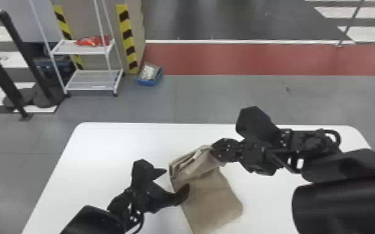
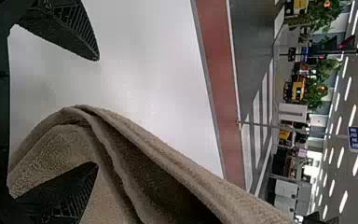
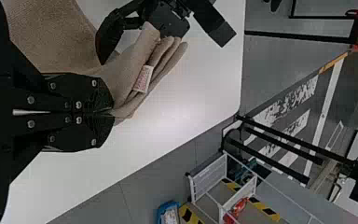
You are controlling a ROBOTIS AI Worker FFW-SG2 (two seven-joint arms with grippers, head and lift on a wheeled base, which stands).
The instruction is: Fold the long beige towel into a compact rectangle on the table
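Beige towel [image 1: 213, 199] partly folded on the white tabletop [image 1: 112, 143], its far end pinched in the right tool [image 1: 215, 150].
The right wrist view reveals a white tag [image 3: 143, 79] on the layered folds; the left wrist view shows the left tool [image 1: 176, 178] spread wide, cloth partly covering one finger.

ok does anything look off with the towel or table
Nothing looks spilled or damaged, but the beige towel is askew: it lies slanted on the table, its far end bunched into uneven layers where the jaws of the right gripper pinch it, with a white label showing. That may just be mid-fold.
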